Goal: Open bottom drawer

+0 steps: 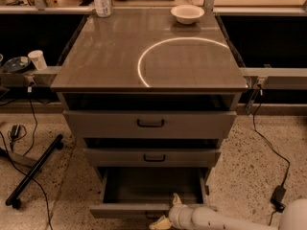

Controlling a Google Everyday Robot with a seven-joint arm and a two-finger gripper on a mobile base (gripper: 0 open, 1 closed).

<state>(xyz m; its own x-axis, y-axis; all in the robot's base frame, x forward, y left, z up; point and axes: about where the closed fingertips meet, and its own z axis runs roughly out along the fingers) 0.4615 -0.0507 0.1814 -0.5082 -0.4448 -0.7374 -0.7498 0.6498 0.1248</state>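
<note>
At front lip of bottom drawer [122,210], gripper [166,211] fingers [176,200] open. I'd pull straight back, level, no twisting.

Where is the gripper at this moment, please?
In the camera view, the gripper sits at the bottom edge, just right of centre, at the front of the pulled-out bottom drawer.

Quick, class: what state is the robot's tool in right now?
Tool: at the front edge of the pulled-out bottom drawer; it is open and holding nothing.
</note>
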